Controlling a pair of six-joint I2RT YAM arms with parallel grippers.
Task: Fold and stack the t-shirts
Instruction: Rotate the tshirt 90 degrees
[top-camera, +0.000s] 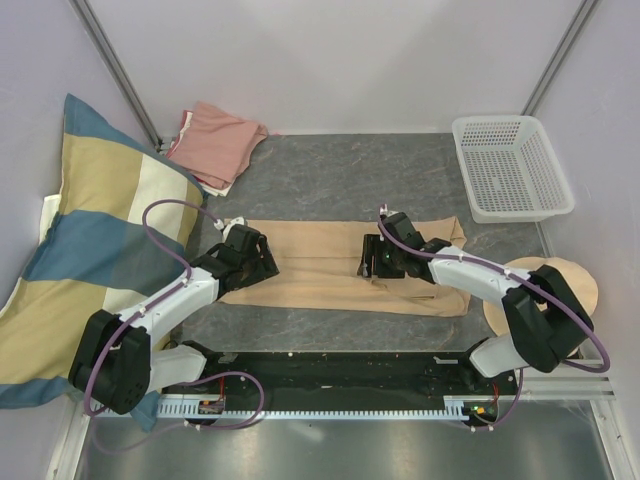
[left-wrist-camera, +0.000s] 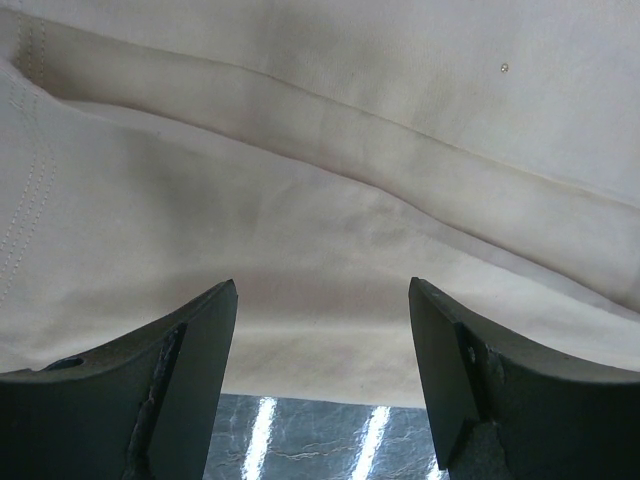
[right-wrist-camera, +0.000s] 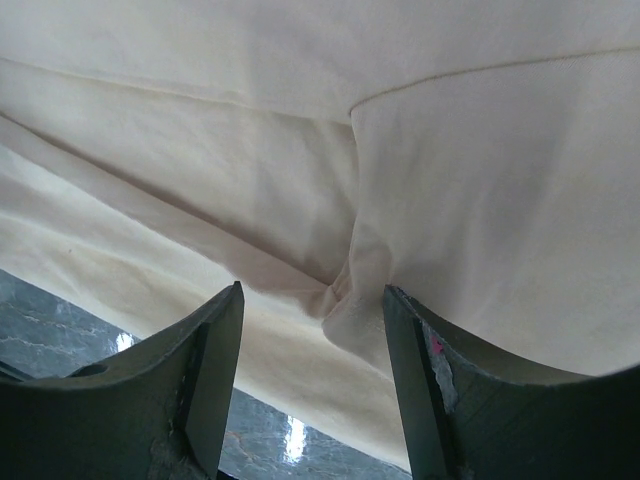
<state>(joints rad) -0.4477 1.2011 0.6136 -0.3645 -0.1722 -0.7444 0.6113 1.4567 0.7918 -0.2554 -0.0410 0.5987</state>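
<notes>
Tan t-shirt (top-camera: 320, 268) lies folded into a long creased band, both pairs of jaws apart over it.

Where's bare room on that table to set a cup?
Widest bare patch: grey tabletop between the pink t-shirt and white basket, behind the tan t-shirt. A narrower strip lies between that shirt and the arm bases. Crowded mid-table: left fingers and right fingers hover open there.

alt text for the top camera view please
A tan t-shirt, folded into a long strip, lies across a grey table, the left gripper at its left end, the right gripper right of its middle. A pink t-shirt lies back left by a striped pillow; a white basket stands back right.
</notes>
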